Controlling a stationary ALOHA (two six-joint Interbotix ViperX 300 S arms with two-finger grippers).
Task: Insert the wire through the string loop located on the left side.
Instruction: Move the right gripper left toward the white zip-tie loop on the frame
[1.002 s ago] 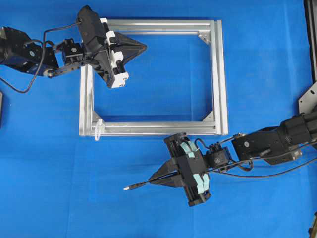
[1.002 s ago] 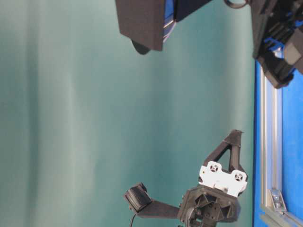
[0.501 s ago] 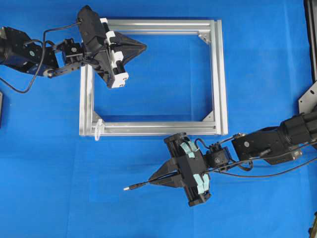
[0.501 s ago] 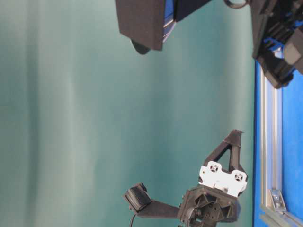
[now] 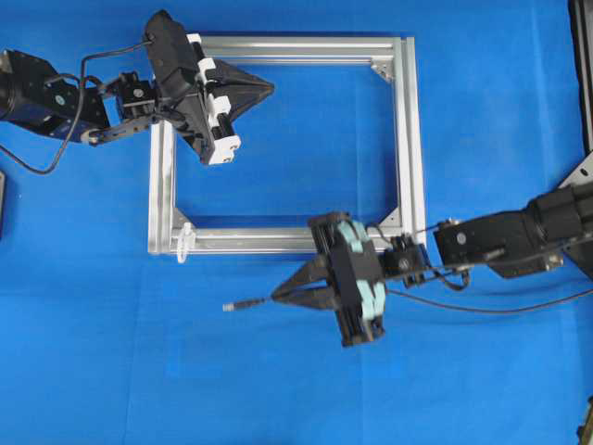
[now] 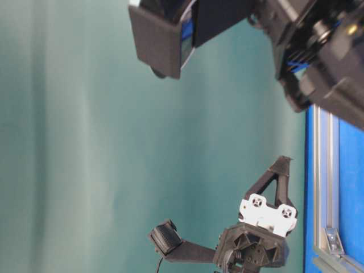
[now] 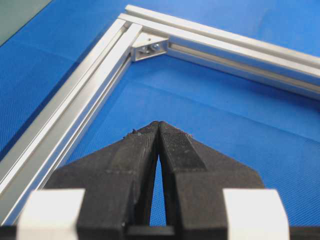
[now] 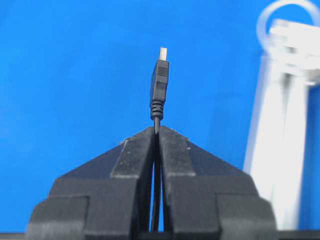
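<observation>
Wire (image 8: pixel 156 122) sat clamped between the closed fingers of my right claw (image 5: pixel 276 298), its plug (image 5: pixel 239 303) poking out past the tips. Beyond that plug, ahead and off to one side, the string loop (image 5: pixel 182 239) stood out from the corner of the frame (image 5: pixel 408 139), well apart from the tip. Nothing was threaded yet; the whole approach and insertion remained, I judged. Farthest off, my left claw (image 5: pixel 269 90) hung shut and empty over the frame's far rail.

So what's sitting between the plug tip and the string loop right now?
Nothing: in the overhead view only bare blue cloth separates the wire plug, held by the right gripper, from the string loop.
</observation>
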